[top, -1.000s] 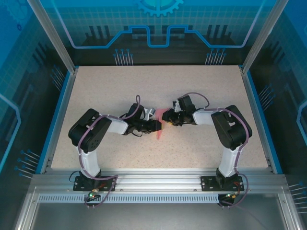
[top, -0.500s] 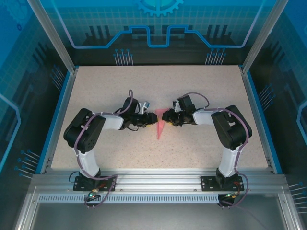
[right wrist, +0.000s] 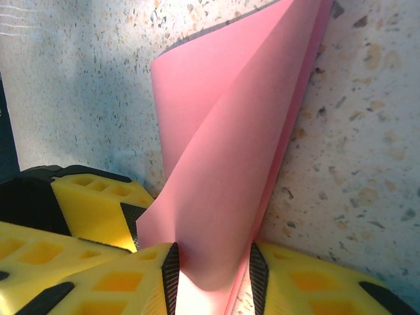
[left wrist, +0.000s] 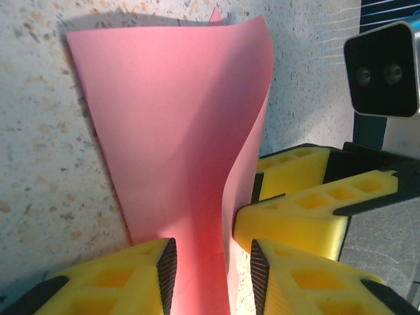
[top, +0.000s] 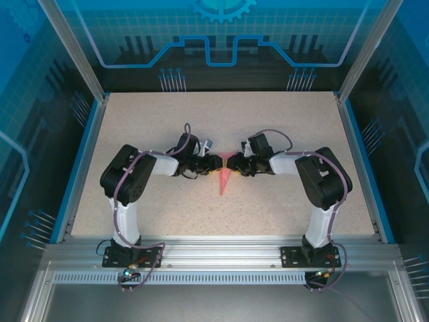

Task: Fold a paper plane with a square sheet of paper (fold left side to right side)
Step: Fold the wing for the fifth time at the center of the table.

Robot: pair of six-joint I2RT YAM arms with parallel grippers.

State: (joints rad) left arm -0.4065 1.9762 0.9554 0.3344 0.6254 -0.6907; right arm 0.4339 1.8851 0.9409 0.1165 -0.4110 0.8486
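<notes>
Moved farther back since the earlier frame, the left gripper [top: 213, 165] meets the right gripper [top: 236, 164] at the far, wide end of the paper plane [top: 223, 181] on the table [top: 281, 127], forearms stretched inward. Left wrist: jaws apart astride a raised flap. Right wrist: jaws flank the curled fold; grip unclear.

A speckled beige tabletop [top: 281, 127] lies inside a work cell, edged left and right by blue trim [top: 82, 168]. Tilted aluminium posts [top: 70, 50] rise from its far corners, framing a dark back panel [top: 134, 33] printed with bright blue lines and a gear emblem [top: 224, 8]. An aluminium rail [top: 221, 251] runs along the near edge, a slotted strip [top: 221, 276] just below it
</notes>
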